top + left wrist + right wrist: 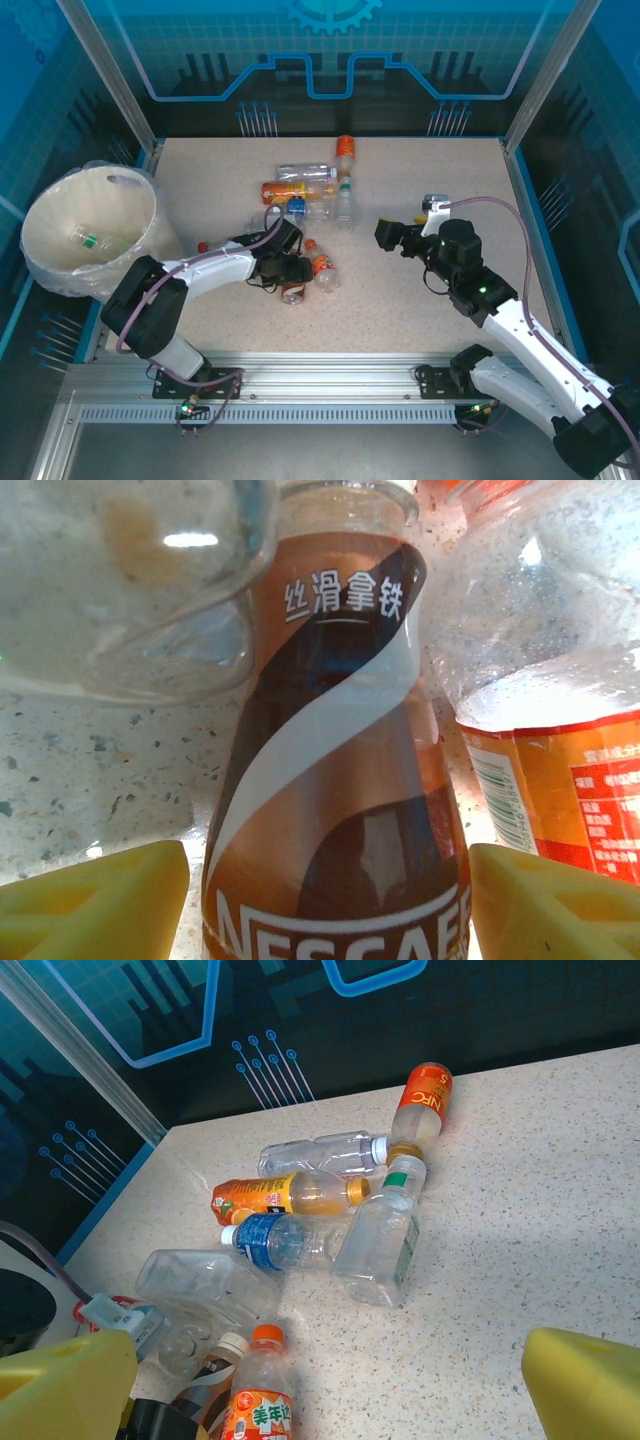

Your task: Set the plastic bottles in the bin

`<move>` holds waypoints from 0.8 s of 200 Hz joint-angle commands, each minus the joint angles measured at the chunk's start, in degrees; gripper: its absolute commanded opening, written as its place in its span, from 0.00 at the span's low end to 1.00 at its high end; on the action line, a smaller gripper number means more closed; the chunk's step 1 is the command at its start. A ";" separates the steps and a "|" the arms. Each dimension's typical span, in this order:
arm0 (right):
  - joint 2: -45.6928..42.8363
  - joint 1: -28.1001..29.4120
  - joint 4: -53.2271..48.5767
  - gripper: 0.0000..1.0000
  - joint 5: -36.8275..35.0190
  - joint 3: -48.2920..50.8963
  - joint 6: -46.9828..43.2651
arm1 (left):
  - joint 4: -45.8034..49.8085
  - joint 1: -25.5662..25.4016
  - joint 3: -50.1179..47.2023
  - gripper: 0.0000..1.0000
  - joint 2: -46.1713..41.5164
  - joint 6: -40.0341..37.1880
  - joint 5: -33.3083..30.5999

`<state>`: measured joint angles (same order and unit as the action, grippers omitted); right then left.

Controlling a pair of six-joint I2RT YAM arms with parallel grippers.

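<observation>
A brown coffee-label plastic bottle [340,780] lies on the speckled table between the yellow fingers of my left gripper [330,910]. The jaws straddle its lower body with a thin gap at the left finger. A clear bottle [120,590] lies to its left and an orange-label bottle [550,680] to its right. From above, the left gripper [293,270] is low over this small cluster. My right gripper [390,236] hovers open and holds nothing, facing the far pile of bottles [300,1200]. The cream bin [130,215] stands at the far left with a bottle [90,240] inside.
The far pile holds an orange NFC bottle [425,1100], a blue-label bottle [265,1240] and a square clear bottle [380,1240]. An orange-capped bottle [260,1400] lies nearer. Bare table [440,180] spreads on the right. Blue frame walls enclose the table.
</observation>
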<state>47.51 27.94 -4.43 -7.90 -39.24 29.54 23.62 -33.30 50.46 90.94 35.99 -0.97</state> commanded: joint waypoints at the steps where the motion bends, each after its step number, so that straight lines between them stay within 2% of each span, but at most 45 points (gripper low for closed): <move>1: 0.07 -0.52 1.74 1.00 2.12 -0.52 -1.34 | -0.05 -0.44 -0.19 0.73 1.69 -1.20 1.34; 44: 2.16 -0.48 1.36 1.00 4.95 -1.68 -1.55 | 0.27 -0.98 0.34 0.69 3.10 -1.95 1.33; 91: 3.91 -0.54 1.65 1.00 6.45 -2.40 -1.57 | 1.49 -2.82 2.21 0.52 3.05 -3.00 1.35; 121: 3.21 -0.01 3.34 1.00 6.27 -1.62 -3.27 | 3.72 -2.95 3.22 0.49 1.29 -3.53 -0.01; 160: 0.86 0.97 6.83 1.00 5.53 0.90 -7.07 | 5.08 -2.98 4.22 0.48 -5.26 -4.17 -0.73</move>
<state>50.35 28.14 -1.19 -2.33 -39.27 25.87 26.13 -35.86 52.16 91.13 33.43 -0.62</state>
